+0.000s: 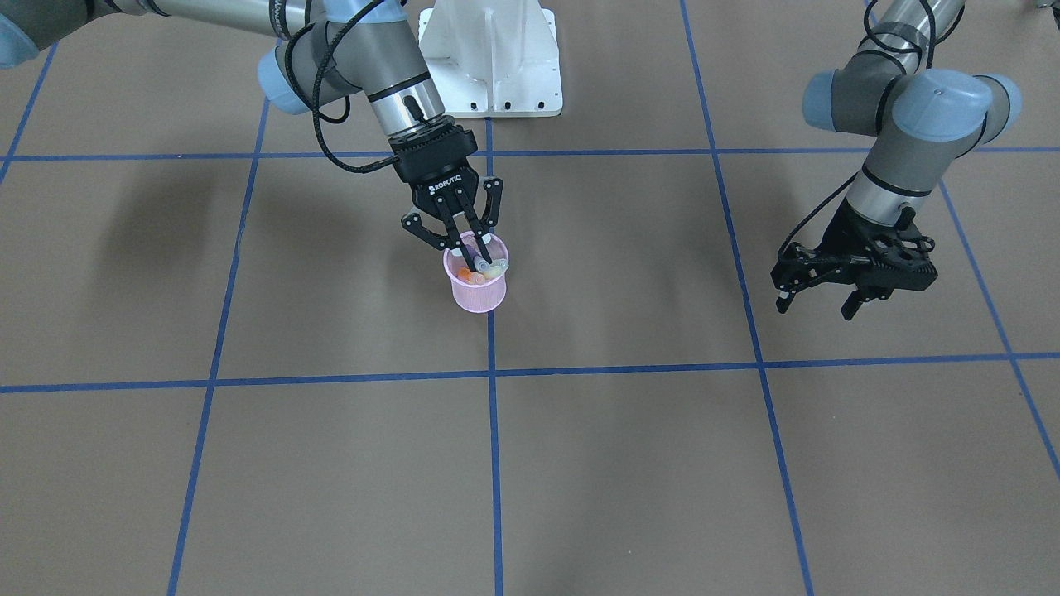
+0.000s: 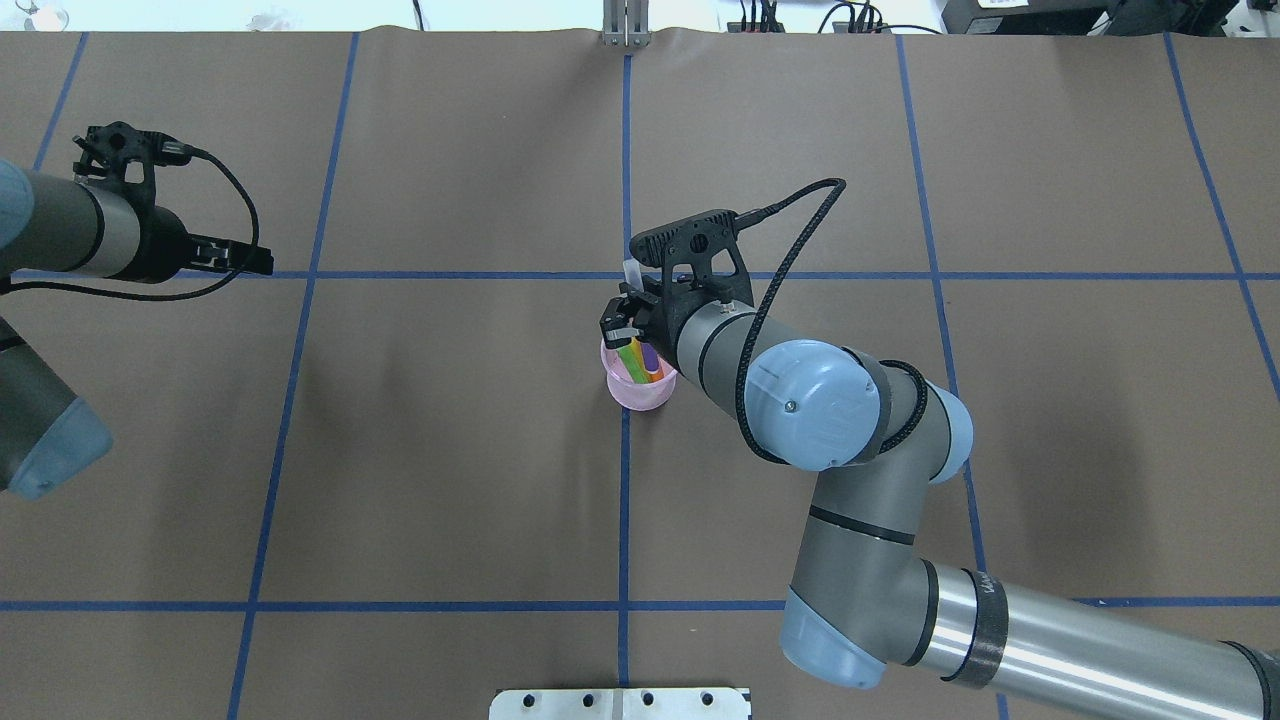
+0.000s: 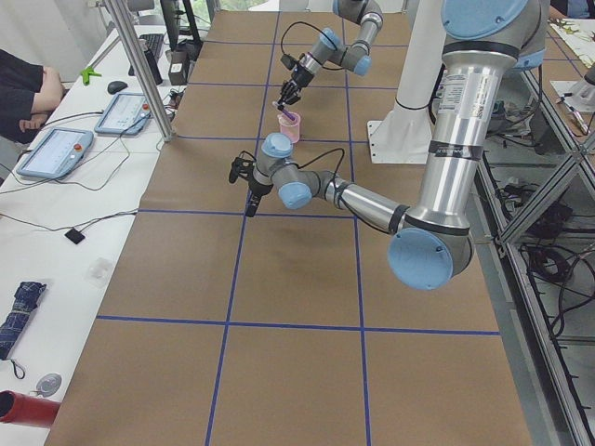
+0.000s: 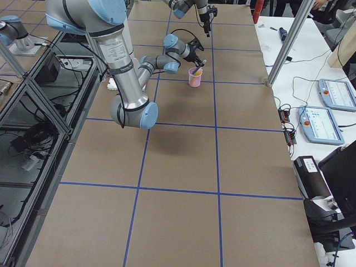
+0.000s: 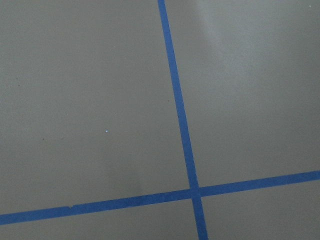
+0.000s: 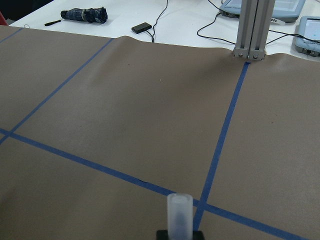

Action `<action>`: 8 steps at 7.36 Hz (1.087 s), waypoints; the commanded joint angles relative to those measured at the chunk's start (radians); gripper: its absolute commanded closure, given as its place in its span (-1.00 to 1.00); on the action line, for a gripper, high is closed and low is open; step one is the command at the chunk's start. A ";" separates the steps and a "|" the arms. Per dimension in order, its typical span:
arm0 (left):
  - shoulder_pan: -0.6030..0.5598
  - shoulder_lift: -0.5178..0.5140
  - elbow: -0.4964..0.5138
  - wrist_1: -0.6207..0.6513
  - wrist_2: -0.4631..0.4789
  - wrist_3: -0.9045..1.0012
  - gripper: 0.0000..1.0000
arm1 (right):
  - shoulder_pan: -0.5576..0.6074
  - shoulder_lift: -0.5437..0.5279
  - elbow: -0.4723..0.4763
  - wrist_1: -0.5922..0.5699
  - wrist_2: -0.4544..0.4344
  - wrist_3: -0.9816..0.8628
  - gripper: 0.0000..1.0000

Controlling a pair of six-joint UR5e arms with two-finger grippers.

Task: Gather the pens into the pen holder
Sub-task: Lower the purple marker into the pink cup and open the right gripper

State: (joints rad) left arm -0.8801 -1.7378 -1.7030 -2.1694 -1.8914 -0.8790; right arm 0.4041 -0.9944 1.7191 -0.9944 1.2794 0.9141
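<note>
The pink mesh pen holder point(image 1: 479, 294) stands near the table's middle on a blue tape line; it also shows in the overhead view point(image 2: 635, 392). Green point(image 2: 630, 356), purple point(image 2: 649, 356) and orange point(image 2: 656, 376) pens show inside it. My right gripper point(image 1: 470, 258) hangs tilted just over the holder's rim, shut on a pen. That pen's pale cap point(image 6: 179, 212) stands between the fingertips in the right wrist view. I cannot tell its body colour. My left gripper point(image 1: 816, 305) is open and empty, held above bare table far to the side.
The white arm mount point(image 1: 493, 58) stands behind the holder on the robot's side. An aluminium post point(image 6: 251, 27) stands at the far table edge, with tablets, cables and a folded umbrella point(image 6: 84, 15) beyond it. Blue tape lines point(image 5: 180, 115) grid the brown table.
</note>
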 commanded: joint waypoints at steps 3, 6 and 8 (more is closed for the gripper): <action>-0.005 -0.002 -0.001 0.003 -0.003 0.000 -1.00 | -0.001 0.014 0.019 0.002 -0.009 0.008 -1.00; -0.147 -0.031 -0.012 0.165 -0.150 0.128 -1.00 | 0.112 0.004 0.043 -0.062 0.157 0.009 -1.00; -0.215 -0.049 -0.013 0.297 -0.155 0.317 -1.00 | 0.262 0.000 0.100 -0.273 0.404 -0.001 -1.00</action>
State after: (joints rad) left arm -1.0459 -1.7714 -1.7143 -1.9645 -2.0339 -0.6813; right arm 0.5707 -0.9915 1.7861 -1.1406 1.5281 0.9206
